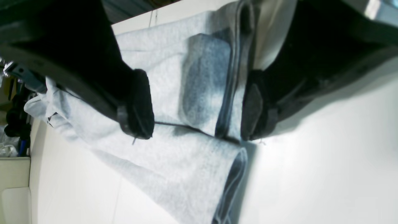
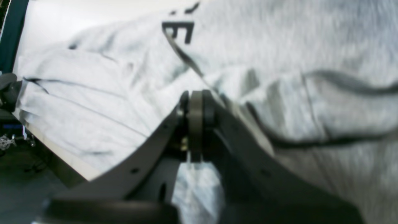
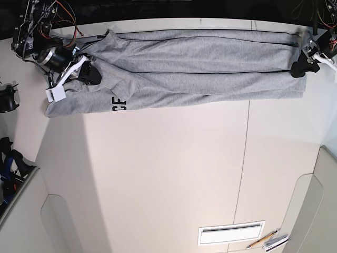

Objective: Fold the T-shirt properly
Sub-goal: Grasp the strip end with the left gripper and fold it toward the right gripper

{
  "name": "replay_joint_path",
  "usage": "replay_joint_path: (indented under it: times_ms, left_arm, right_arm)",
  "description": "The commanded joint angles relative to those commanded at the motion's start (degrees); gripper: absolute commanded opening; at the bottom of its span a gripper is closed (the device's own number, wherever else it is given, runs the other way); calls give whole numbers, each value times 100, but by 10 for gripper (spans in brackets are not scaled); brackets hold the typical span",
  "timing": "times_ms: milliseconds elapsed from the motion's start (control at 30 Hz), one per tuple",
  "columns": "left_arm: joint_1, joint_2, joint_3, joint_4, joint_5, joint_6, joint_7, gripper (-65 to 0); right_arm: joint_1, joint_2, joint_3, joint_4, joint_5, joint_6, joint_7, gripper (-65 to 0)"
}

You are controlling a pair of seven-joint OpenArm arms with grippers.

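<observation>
The grey T-shirt (image 3: 200, 68) lies folded into a long band along the far edge of the white table (image 3: 168, 174), with black lettering (image 3: 118, 104) near its left end. My right gripper (image 3: 90, 74) rests on that left end. In the right wrist view the right gripper (image 2: 196, 101) is shut, pinching a fold of the T-shirt (image 2: 311, 46) just below the lettering (image 2: 178, 29). My left gripper (image 3: 299, 67) is at the band's right end. In the left wrist view the left gripper (image 1: 196, 124) is open, its fingers (image 1: 138, 105) straddling the T-shirt's (image 1: 186, 165) layered edge.
A white grille (image 3: 230, 233) and some pencils (image 3: 268, 241) lie at the table's near right. Cables and electronics (image 3: 42, 21) crowd the far left corner. A dark object (image 3: 6, 97) sits off the left edge. A seam (image 3: 245, 158) runs across the tabletop.
</observation>
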Motion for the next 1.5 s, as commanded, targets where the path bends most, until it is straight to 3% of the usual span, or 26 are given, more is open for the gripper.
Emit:
replay_joint_path:
  times_ms: [133,333,500,533,567,633,667,900,1067,1267,1367,1500]
  left_arm:
    - [0,-7,48,2,7,0,-2,-174]
    - [-2,-7,726,61,4,0,109,-174]
    - [-2,-7,756,61,4,0,-57,-181]
    - [-2,-7,756,61,4,0,-103,-230]
    - [-2,-7,754,61,4,0,-164,-326]
    - [-2,-7,754,61,2,0,-308,-586]
    - [-2,-7,754,61,0,0,-380,-650]
    - [-271,-11,544,343,195,0,-393,-650]
    - [-197,-24,476,1580,431,0,146,-650]
    - [-48,116,511,3119,385,0,142,-650]
    - [-48,240,828,3534,389,0,140,-650]
    - [-57,472,1803,3926,669,0,94,-650]
  right_arm:
    - [17,0,0,0,44,2,0,-650]
    - [13,0,0,0,39,0,-24,-650]
    - [15,0,0,0,42,0,-24,-650]
    - [15,0,0,0,42,0,-22,-650]
    - [15,0,0,0,39,0,-24,-650]
    - [15,0,0,0,42,0,-22,-650]
    - [15,0,0,0,44,0,-22,-650]
    - [17,4,2,9,302,0,-4,-650]
    - [114,0,7,17,402,0,-22,-650]
    - [111,0,7,17,376,0,-22,-650]
    - [111,0,7,17,254,0,-20,-650]
    - [114,0,7,17,210,0,-20,-650]
